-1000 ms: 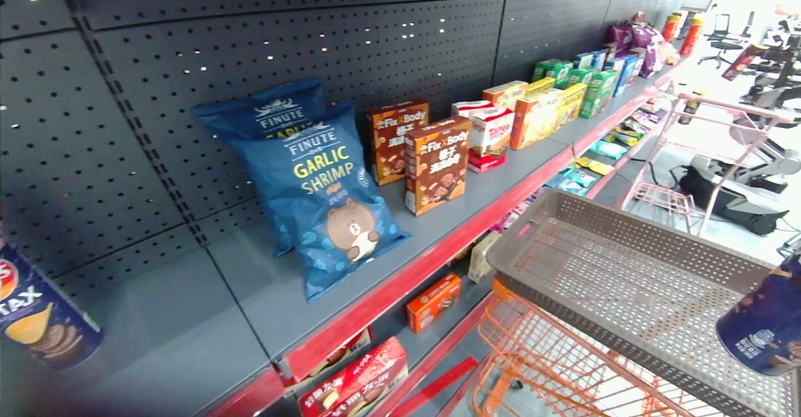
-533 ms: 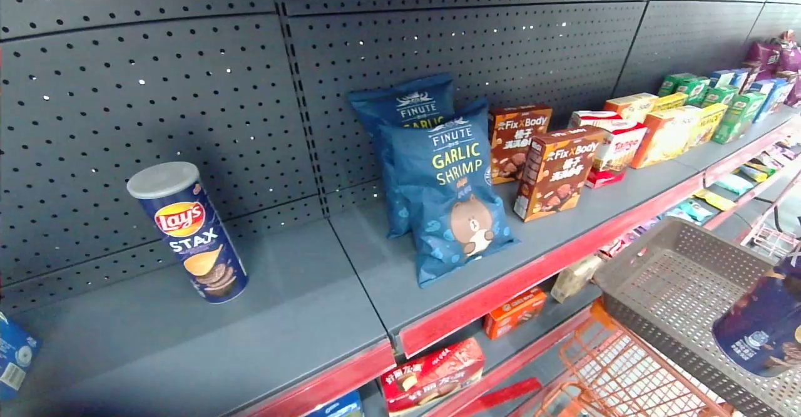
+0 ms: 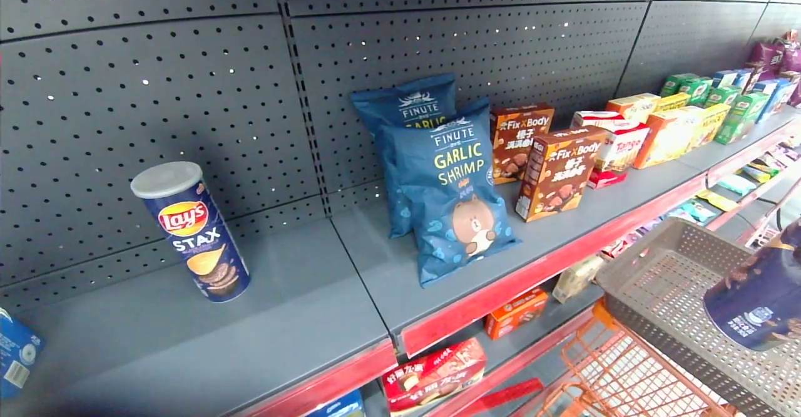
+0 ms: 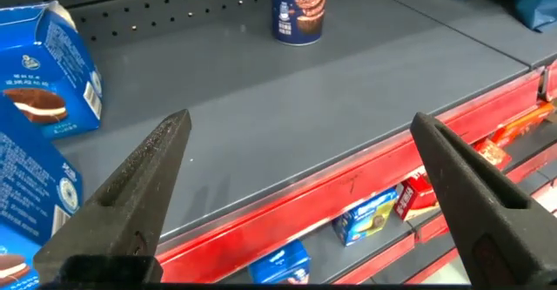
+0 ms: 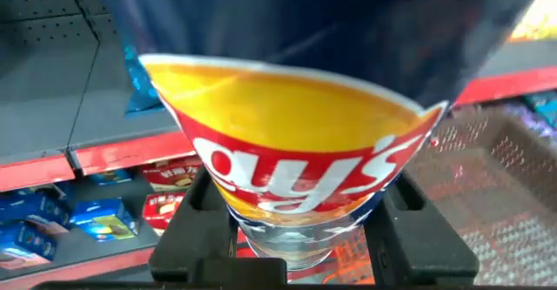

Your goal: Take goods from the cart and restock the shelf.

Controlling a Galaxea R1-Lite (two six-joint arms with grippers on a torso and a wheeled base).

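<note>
Two blue snack bags point(image 3: 450, 198) leaned against the perforated back panel point(image 3: 188, 79); two brown boxes point(image 3: 557, 173) stood upright just beside them.

Left end effector point(image 4: 300, 124) splayed wide

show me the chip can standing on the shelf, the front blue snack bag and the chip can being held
standing chip can point(image 3: 191, 232): head view, on its blue label
front blue snack bag point(image 3: 460, 182): head view, middle of its front
held chip can point(image 3: 751, 298): head view, on its dark side
</note>
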